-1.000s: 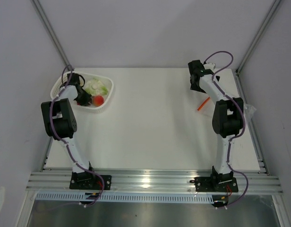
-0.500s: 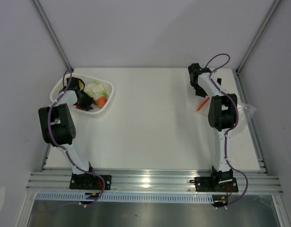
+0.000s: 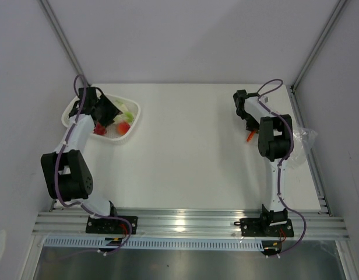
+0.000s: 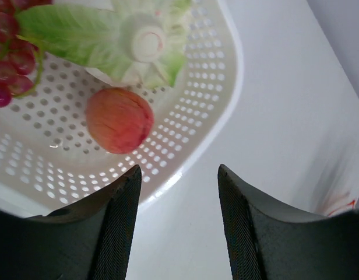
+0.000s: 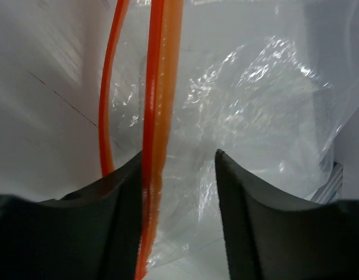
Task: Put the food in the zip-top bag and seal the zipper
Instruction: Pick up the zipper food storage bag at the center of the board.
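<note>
I am hovering the left end effector (image 4: pixel 178 175) over the rim of the white mesh basket (image 4: pixel 206 87), its jaws moderately apart and empty. The red-orange round fruit (image 4: pixel 119 119) is lying just past the left fingertip, beside the red grape bunch (image 4: pixel 7 64) and the white-and-green vegetable piece (image 4: pixel 141 41).

The right end effector (image 5: pixel 178 157) is sitting over the zip-top bag (image 5: pixel 255 116) at the right edge of the worktop (image 3: pixel 191 151). Its jaws are apart and clamping nothing, with the zipper (image 5: pixel 162 87) running along its left finger.

I am worrying that a left closure here would catch the rim, or squirt the round fruit sideways. On the right, a pinch could catch both lips and shut the mouth, or drag the slippery film off the edge.

I am reading no brand, label or writing anywhere.
</note>
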Robot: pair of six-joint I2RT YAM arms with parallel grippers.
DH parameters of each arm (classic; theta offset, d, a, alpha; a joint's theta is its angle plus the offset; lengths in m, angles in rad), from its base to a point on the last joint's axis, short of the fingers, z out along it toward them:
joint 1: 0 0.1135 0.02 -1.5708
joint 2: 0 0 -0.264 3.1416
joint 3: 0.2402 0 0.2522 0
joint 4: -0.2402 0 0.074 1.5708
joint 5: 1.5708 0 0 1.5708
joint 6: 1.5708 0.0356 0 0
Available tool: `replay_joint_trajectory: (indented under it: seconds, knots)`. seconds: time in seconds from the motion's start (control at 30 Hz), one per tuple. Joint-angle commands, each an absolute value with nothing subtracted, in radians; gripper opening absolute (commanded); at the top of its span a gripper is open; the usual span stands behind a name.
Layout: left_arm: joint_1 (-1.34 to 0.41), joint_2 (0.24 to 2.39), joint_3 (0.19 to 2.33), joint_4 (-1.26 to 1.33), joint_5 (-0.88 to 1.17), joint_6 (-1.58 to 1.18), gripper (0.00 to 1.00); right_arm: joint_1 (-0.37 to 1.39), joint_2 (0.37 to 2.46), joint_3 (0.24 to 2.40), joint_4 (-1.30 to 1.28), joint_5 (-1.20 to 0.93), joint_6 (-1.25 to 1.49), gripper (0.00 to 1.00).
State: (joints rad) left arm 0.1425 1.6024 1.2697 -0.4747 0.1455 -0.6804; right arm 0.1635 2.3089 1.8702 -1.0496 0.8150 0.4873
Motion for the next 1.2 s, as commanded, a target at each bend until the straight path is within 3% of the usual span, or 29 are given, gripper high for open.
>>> replay_joint_trajectory:
  seconds: [0.0,0.03,0.23,0.57,0.77,1.17]
  knots:
    - [0.083,1.514,1.256,-0.445,0.160,-0.652,0.58,0.153,2.201,1.810,-0.996,0.798,0.509,0.47]
    - [0.071,1.502,1.253,-0.442,0.163,-0.650,0.58,0.153,2.194,1.789,-0.993,0.799,0.506,0.31]
    - [-0.067,1.390,1.207,-0.393,0.193,-0.605,0.59,0.152,2.079,1.645,-0.921,0.744,0.463,0.00]
    - [-0.267,1.336,1.069,-0.204,0.525,-0.583,0.58,0.320,1.605,1.359,-0.712,0.313,0.262,0.00]
    - [-0.411,1.336,0.986,-0.117,0.515,-0.666,0.63,0.454,1.433,1.206,-0.657,0.115,0.345,0.00]
    - [-0.640,1.377,1.009,-0.144,0.335,-0.718,0.67,0.620,1.284,1.048,-0.542,0.068,0.469,0.00]
